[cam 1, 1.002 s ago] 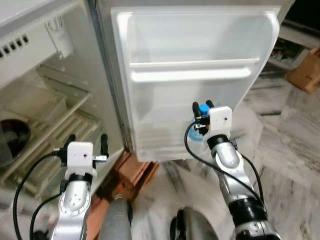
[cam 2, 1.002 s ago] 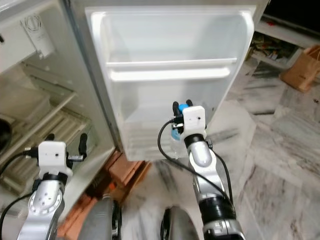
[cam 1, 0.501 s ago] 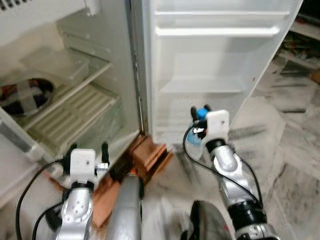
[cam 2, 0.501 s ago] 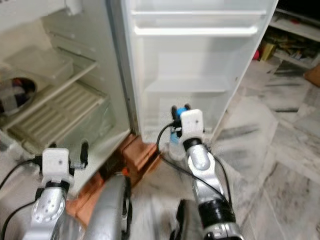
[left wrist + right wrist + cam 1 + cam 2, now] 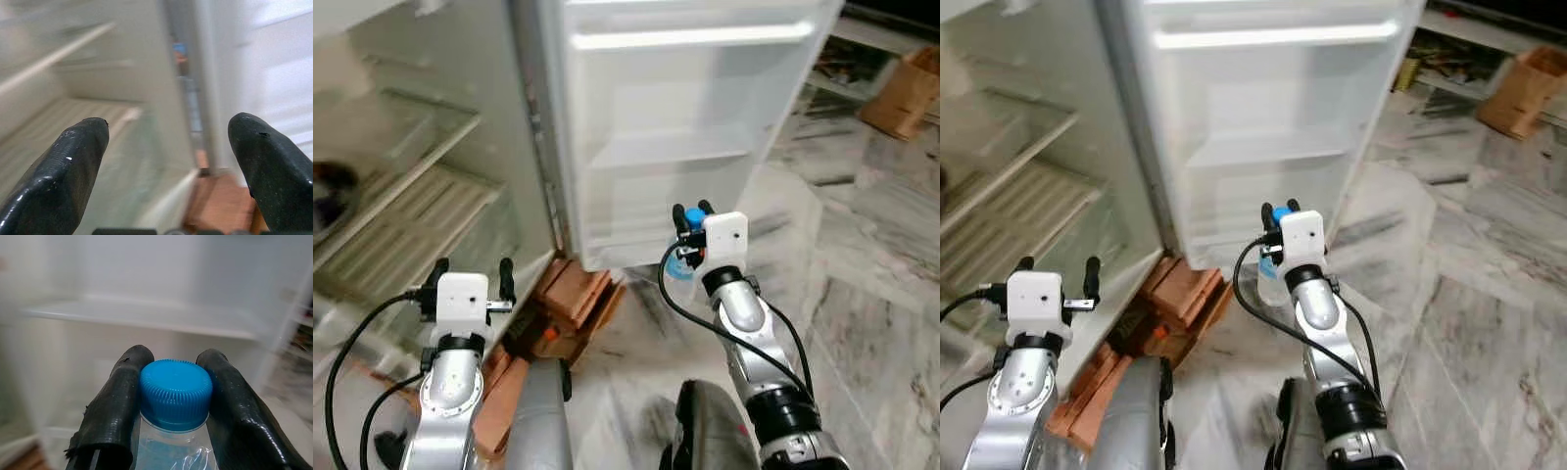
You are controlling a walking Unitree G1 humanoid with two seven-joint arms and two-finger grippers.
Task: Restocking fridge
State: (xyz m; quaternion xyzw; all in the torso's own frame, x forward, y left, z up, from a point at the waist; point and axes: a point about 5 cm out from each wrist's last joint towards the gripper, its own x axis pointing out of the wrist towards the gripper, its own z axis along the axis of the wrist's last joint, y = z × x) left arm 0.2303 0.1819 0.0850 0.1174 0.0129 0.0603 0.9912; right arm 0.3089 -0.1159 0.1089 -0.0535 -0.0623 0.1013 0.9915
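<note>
Right gripper point(image 5: 690, 211) holds a clear water bottle point(image 5: 172, 443) by the neck — both black fingers point(image 5: 113, 413) pinch just below and around the blue cap point(image 5: 176, 393). The bottle hangs below the gripper, body partly hidden behind the wrist housing in the eye views. It sits just in front of the lower part of the open fridge door point(image 5: 705, 108), near the door's bottom edge, above the marble floor point(image 5: 871, 294). Cannot tell whether the bottle touches the door.

Door shelves point(image 5: 671, 149) are white, nothing visible on them.

Left gripper point(image 5: 470, 273) is raised in front of the fridge interior point(image 5: 401, 186), fingers point(image 5: 63, 166) spread wide, nothing between them. In its wrist view, a ribbed shelf and the cabinet's edge — blurred.

Orange-brown bricks point(image 5: 570, 294) lie on the floor at the base of the fridge, between the two arms. A brown paper bag stands well apart, far right on the floor.
</note>
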